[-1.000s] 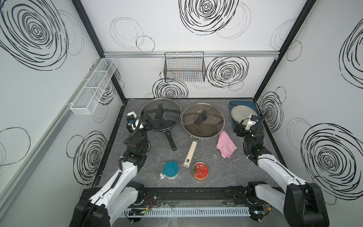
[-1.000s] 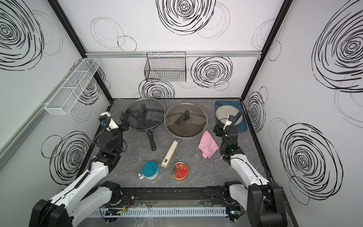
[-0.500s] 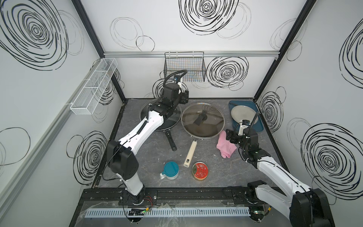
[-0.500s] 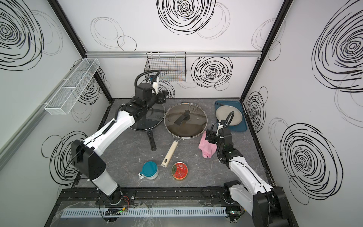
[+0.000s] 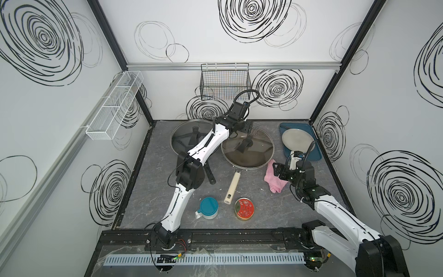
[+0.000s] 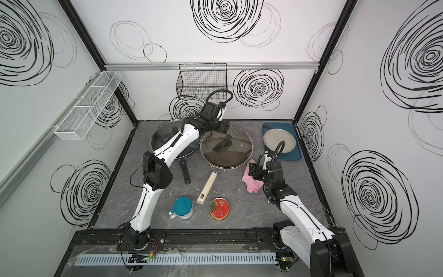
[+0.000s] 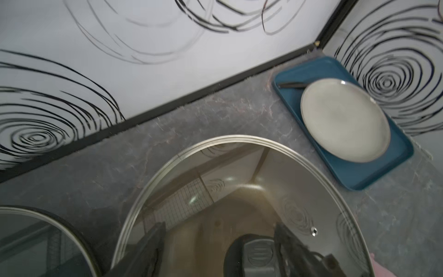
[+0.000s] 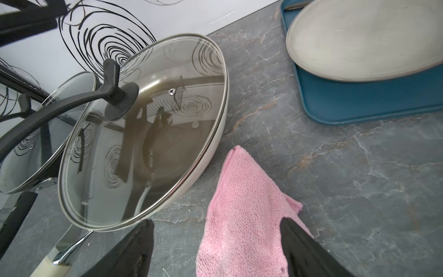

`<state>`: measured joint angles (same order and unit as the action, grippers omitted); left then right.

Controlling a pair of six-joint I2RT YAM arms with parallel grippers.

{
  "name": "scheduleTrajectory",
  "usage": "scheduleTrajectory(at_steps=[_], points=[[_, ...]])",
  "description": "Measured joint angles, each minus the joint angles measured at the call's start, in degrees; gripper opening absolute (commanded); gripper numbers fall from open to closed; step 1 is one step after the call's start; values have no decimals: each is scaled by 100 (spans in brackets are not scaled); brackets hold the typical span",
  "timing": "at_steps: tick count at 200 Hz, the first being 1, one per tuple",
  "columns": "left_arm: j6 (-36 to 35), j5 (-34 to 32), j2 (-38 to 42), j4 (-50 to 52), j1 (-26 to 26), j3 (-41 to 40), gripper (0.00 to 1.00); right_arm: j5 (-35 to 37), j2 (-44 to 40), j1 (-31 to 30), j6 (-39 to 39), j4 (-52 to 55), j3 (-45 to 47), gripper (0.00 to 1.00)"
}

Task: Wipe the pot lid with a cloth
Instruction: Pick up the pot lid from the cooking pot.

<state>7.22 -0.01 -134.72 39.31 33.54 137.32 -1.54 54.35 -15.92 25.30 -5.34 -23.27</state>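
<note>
The left hand [image 7: 218, 239] is hovering above the pot lid [image 7: 239, 191], fingers [image 7: 148, 247] standing apart, gripping nothing; the lid handle [image 7: 256, 251] is sitting below and between them; the right hand [image 8: 217, 227] is hanging spread apart astride the cloth [image 8: 242, 203]; the cloth is lying on the tabletop [image 8: 335, 167] directly beneath that hand, just beside the lidded pan [image 8: 211, 153].

The left arm has been unfolded from the table's [image 5: 153, 191] near left side and stretched across the dark pan; the left tool [image 5: 247, 126] is now held over the pot lid. The right tool [image 5: 278, 170] has been brought from beside the tray [image 5: 314, 157] to the cloth [image 5: 272, 183], jaws apart.
</note>
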Motion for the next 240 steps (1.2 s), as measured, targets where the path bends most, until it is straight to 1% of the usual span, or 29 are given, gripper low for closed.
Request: scheduleTrajectory(at_steps=[37, 102, 166, 190, 216, 240], points=[[-118, 90, -31, 361, 131, 7, 75, -20, -103, -9, 66, 72, 37, 85], [-409, 57, -101, 903, 258, 7, 65, 4, -367, -9, 317, 68, 356, 86], [-470, 22, -334, 1091, 339, 136, 65, 22, -411, -13, 446, 68, 457, 86], [-474, 7, -391, 1108, 372, 221, 62, 39, -411, -15, 468, 55, 483, 86], [-490, -7, -444, 1126, 391, 223, 58, 76, -411, -15, 503, 50, 544, 86], [-492, -28, -485, 1132, 398, 251, 57, 116, -411, -15, 538, 48, 575, 86]])
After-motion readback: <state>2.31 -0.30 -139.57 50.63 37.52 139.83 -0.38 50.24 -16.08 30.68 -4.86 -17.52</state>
